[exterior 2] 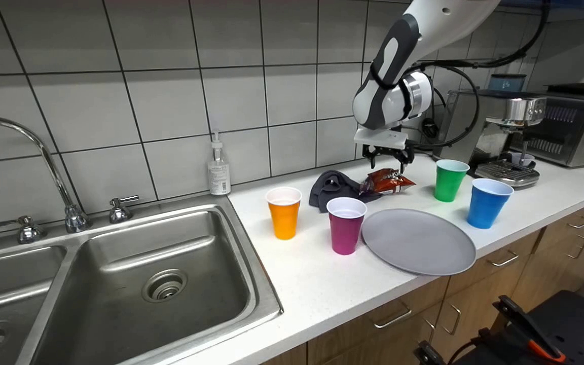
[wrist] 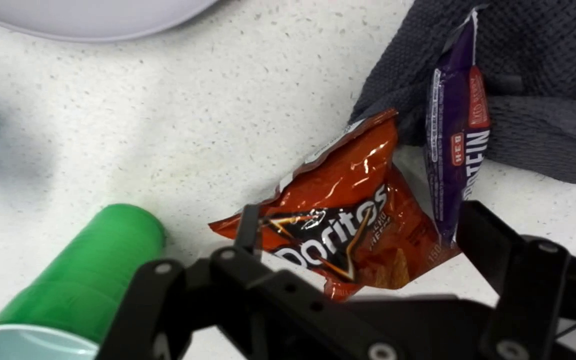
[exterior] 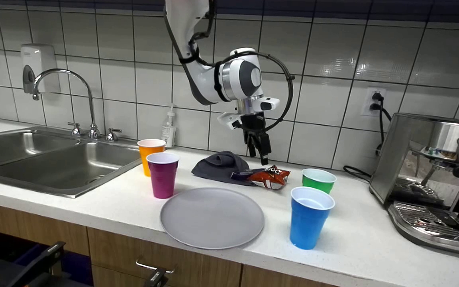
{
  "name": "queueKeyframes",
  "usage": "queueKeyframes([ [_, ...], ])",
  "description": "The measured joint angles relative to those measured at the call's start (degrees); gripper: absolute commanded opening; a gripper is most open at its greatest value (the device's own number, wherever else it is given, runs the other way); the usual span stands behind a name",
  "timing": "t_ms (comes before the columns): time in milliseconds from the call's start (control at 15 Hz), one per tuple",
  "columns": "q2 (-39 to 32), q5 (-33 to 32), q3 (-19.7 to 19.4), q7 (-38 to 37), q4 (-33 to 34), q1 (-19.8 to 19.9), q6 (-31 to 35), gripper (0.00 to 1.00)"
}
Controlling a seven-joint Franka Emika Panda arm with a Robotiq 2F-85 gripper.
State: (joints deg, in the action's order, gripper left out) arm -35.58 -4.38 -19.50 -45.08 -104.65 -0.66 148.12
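- A gray plate [exterior: 212, 218] lies flat at the front edge of the white bench [exterior: 357, 239].
- The red chip bag [wrist: 348, 210] lies behind the plate, on the side toward the tiled wall [exterior: 317, 103].
- The end effector [exterior 2: 387, 165] hangs behind the plate too, pointing down just over the red chip bag, its two fingers spread wide; whether a fingertip touches the bag cannot be told.
- A purple packet [wrist: 455, 115] lies behind the plate, right beside the bag and partly over a bunched dark cloth [exterior: 217, 167].
- Left of the plate in both exterior views, a magenta cup [exterior: 163, 177] stands upright close by; an orange cup [exterior 2: 285, 218] stands farther off.
- Right of the plate in those views stand a blue cup [exterior: 310, 221] and, farther back, a green cup [exterior 2: 449, 183].
- Well to the plate's right is a coffee machine [exterior: 416, 181].
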Motion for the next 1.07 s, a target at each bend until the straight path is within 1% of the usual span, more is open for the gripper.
queueKeyframes([
  [733, 9.21, -0.39, -2.54, -2.23, -11.58, -0.30, 3.01, 1.00],
  [1067, 13.29, -2.37, -4.10, -4.09, -16.08, -0.40, 4.37, 1.00],
])
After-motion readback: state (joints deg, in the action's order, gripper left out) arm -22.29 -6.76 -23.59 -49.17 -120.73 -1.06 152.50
